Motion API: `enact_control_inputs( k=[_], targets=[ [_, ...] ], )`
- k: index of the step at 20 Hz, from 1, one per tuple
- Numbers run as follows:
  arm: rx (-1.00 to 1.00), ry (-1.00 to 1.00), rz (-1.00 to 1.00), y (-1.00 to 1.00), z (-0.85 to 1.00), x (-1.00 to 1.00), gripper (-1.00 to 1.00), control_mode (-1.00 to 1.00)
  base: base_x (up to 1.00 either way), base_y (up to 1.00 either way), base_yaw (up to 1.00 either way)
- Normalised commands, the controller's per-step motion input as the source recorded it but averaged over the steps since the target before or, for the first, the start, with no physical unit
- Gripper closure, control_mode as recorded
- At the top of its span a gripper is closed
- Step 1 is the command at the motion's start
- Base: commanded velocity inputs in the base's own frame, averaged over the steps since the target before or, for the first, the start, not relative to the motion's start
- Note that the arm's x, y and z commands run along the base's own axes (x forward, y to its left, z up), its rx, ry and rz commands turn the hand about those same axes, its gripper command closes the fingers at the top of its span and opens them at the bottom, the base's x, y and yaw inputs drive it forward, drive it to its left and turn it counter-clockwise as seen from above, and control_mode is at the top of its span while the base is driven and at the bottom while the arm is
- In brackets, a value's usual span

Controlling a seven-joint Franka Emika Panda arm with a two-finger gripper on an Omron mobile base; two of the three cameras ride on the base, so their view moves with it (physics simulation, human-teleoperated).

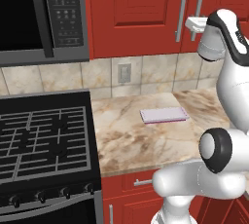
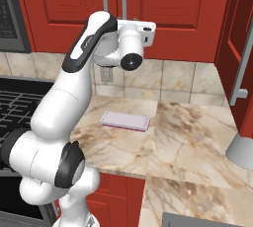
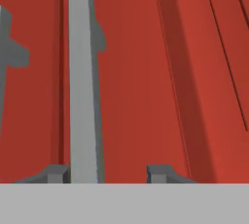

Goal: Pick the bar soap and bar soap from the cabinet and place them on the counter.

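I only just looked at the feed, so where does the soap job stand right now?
Nothing looks done yet: the cabinet doors are closed and no soap lies on the counter, which carries a pale lavender pad. In hand: the gripper is at a silver door handle, which stands between its fingertips beside one of them. Left: opening the door, fetching both bars, setting them down.

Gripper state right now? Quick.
Gripper: jaws sit either side of the silver cabinet handle, with a gap on one side. It has not clamped the bar.
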Motion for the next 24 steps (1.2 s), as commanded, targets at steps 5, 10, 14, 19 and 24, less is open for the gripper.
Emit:
enact_control_inputs(
  k=[5, 10, 14, 19, 24],
  targets=[
    [0.00, 0.05, 0.02, 0.00, 0.00, 0.31, 1.00, -1.00, 0.00, 0.00, 0.00],
    [0.00, 0.14, 0.04, 0.00, 0.00, 0.29, 1.00, -1.00, 0.00, 0.00, 0.00],
    [0.00, 0.21, 0.04, 0.02, 0.00, 0.35, 1.00, -1.00, 0.00, 0.00, 0.00],
    [0.00, 0.23, 0.04, 0.04, 0.00, 0.35, 1.00, -1.00, 0.00, 0.00, 0.00],
    [0.00, 0.17, 0.04, 0.03, -0.02, 0.28, 1.00, -1.00, 0.00, 0.00, 0.00]
  ],
)
